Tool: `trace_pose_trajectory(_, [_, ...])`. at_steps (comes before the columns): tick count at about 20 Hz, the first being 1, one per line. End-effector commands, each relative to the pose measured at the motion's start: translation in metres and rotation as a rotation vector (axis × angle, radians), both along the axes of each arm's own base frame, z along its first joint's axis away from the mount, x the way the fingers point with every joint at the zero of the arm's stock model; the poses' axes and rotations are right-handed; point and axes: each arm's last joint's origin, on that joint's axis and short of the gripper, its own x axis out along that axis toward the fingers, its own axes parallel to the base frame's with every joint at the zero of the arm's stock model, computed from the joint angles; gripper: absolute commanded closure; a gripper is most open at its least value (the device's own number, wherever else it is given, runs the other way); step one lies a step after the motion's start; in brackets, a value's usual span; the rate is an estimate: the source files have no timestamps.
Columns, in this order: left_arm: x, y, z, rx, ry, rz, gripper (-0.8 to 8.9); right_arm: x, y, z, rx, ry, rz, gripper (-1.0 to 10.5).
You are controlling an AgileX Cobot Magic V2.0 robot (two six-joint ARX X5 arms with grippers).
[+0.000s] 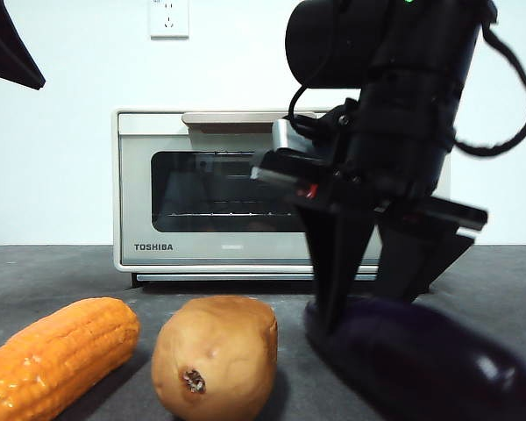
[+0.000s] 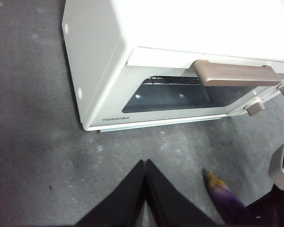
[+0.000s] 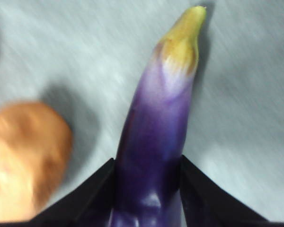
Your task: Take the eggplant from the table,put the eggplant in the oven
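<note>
At the table's (image 1: 61, 272) near edge, right of the potato (image 1: 215, 364), the eggplant (image 1: 421, 360) lies flat with my right claw (image 3: 148, 189) come down over it, one jaw on each flank of the purple body. Step in hand: the grasp, first half of the task. The right wrist view shows the jaws straddling the thick part, stem tip pointing away toward the oven (image 1: 202, 193); they look touching or just about, but I can't tell if they have actually clamped, and the eggplant rests on the table, not lifted. Right arm pose: steep, nearly vertical, wrist body big and dark above the jaws in the front view, partly blocking the oven's right side. My left claw (image 2: 146, 189) waits above the table before the oven, jaws pressed together, holding nothing; the eggplant's stem end shows off to one side of it. Corn (image 1: 57, 355) sits left of the potato, not involved. Next, I judge: firm up the squeeze, lift straight up clear of the potato, carry toward the oven. Catch: the oven door looks closed, handle up top, so it needs opening first, probably left arm's job. Glossy skin could slip.
</note>
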Motion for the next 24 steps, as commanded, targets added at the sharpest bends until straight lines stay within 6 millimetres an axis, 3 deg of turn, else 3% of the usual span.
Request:
trace_pose_trajectory(1, [0.003,-0.007,0.007,0.002,-0.028,-0.042,8.10,-0.002,-0.002,0.035,-0.026,-0.097,0.050,8.5])
trace_pose_trajectory(6, [0.025,-0.036,0.025,0.013,-0.032,-0.157,8.10,-0.039,-0.043,0.113,-0.032,-0.354,0.061,8.5])
trace_pose_trajectory(10, [0.058,-0.070,0.043,0.064,-0.018,-0.266,8.09,-0.071,-0.083,0.156,0.015,-0.601,-0.040,8.5])
trace_pose_trajectory(16, [0.102,-0.121,0.054,0.197,-0.021,-0.352,8.09,-0.102,-0.115,0.179,0.105,-0.717,-0.088,8.5])
trace_pose_trajectory(20, [0.125,-0.143,0.039,0.251,0.005,-0.392,8.10,-0.112,-0.125,0.182,0.123,-0.733,-0.098,8.5])
trace_pose_trajectory(24, [0.130,-0.152,0.022,0.308,0.054,-0.404,8.10,-0.115,-0.130,0.182,0.083,-0.749,-0.123,8.5])
